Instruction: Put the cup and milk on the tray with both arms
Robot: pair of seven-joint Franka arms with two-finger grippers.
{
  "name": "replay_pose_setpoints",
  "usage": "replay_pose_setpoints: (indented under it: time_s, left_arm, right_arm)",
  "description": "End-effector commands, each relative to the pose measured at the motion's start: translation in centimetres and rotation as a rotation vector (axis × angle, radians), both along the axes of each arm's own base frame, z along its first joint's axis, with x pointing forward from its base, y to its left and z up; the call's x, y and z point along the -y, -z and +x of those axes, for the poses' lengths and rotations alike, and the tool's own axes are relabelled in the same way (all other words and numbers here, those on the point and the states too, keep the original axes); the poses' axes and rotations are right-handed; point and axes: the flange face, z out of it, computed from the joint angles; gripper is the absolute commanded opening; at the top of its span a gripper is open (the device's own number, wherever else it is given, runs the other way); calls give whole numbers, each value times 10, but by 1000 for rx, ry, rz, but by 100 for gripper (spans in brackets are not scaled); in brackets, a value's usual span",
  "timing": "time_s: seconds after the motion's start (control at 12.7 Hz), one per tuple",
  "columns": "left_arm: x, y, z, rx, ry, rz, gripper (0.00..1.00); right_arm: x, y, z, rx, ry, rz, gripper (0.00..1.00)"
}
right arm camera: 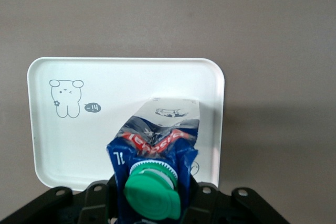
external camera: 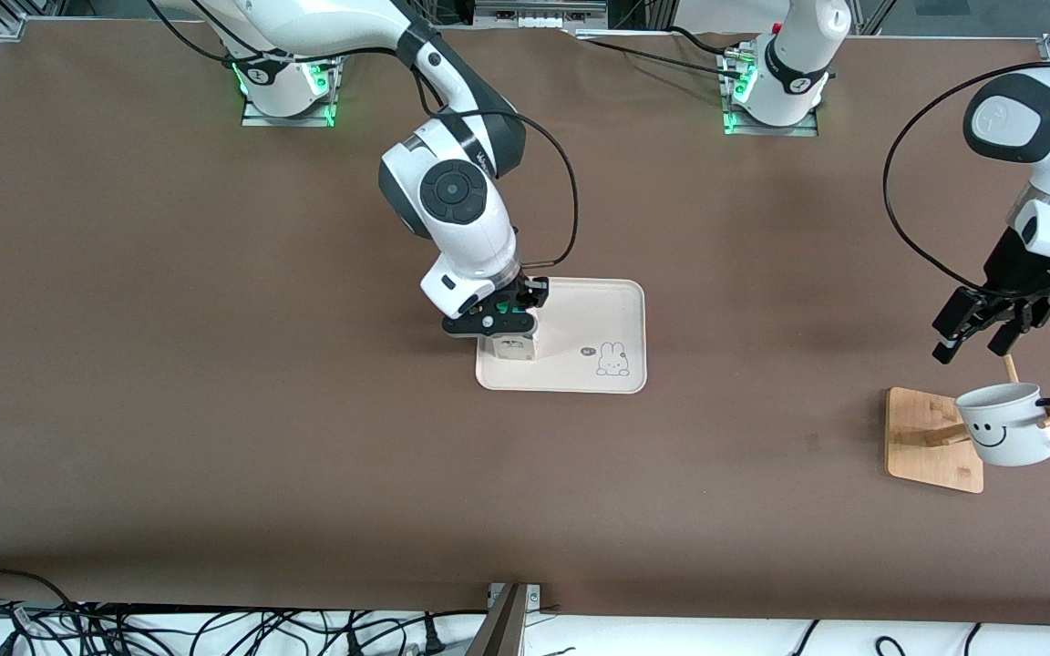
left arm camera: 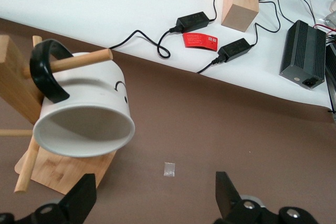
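Note:
The milk (external camera: 516, 348), a blue and white carton with a green cap (right arm camera: 152, 190), stands upright at the cream tray's (external camera: 593, 314) end toward the right arm's end of the table. My right gripper (external camera: 514, 330) is opening around the carton's top. The tray's bunny print (external camera: 613, 359) is uncovered. The white smiley cup (external camera: 1003, 424) hangs by its black handle on a peg of the wooden rack. My left gripper (external camera: 981, 337) is open and empty in the air above the cup; its fingers (left arm camera: 84, 195) frame bare table beside the cup (left arm camera: 84, 114).
The square wooden rack base (external camera: 931, 437) with slanted pegs stands near the left arm's end of the table. A small scrap of tape (left arm camera: 169, 169) lies on the brown table. Power bricks (left arm camera: 307, 53), cables and a wooden block sit on the white surface past the table edge.

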Motion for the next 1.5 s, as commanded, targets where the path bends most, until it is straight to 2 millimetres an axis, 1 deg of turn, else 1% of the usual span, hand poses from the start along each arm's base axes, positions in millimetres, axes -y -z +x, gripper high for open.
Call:
replay_pose_setpoints:
  time_s: [0.0, 0.16, 0.24, 0.32, 0.39, 0.47, 0.55, 0.63, 0.71, 0.87, 0.95, 1.02, 1.1, 1.26, 1.34, 1.42]
  left_arm:
    - [-1, 11, -7, 23, -35, -8, 100]
    - [-2, 20, -4, 37, -46, 8, 100]
    - [-3, 24, -1, 56, -55, 21, 100]
    - [-1, 29, 2, 88, -62, 40, 100]
    - [4, 31, 4, 123, -65, 58, 100]
    - [10, 33, 6, 152, -64, 71, 100]
    - [12, 35, 8, 173, -66, 83, 100]
    - [11, 38, 9, 197, -75, 98, 100]
    - [13, 44, 8, 217, -81, 111, 100]
    - [21, 60, -1, 273, -94, 148, 100]
    - [22, 67, -6, 288, -115, 150, 100]
    - [27, 69, -8, 296, -128, 141, 100]
    - [25, 69, -9, 298, -143, 133, 100]
    - [24, 78, -9, 319, -158, 154, 100]
    - [23, 82, -8, 320, -158, 162, 100]
    - [23, 82, -7, 322, -158, 163, 100]
  right_arm:
    - [-5, 1, 4, 21, 35, -8, 100]
    - [-4, -15, 7, 40, 48, 6, 100]
    - [-3, -29, 11, 58, 56, 21, 100]
    - [2, -46, 16, 76, 83, 35, 100]
    - [14, -68, 24, 102, 104, 41, 100]
    - [29, -99, 31, 130, 117, 46, 100]
    - [57, -115, 41, 122, 132, 10, 100]
    - [84, -138, 48, 120, 97, -14, 100]
    - [114, -156, 55, 112, 41, -36, 100]
    - [179, -182, 63, 50, -33, -97, 100]
    - [206, -193, 64, 33, -64, -111, 100]
    - [232, -204, 65, 20, -91, -122, 100]
    - [253, -213, 64, 8, -118, -131, 100]
    - [293, -228, 57, -29, -136, -116, 100]
    - [311, -231, 56, -41, -149, -118, 100]
    - [334, -240, 55, -45, -168, -113, 100]
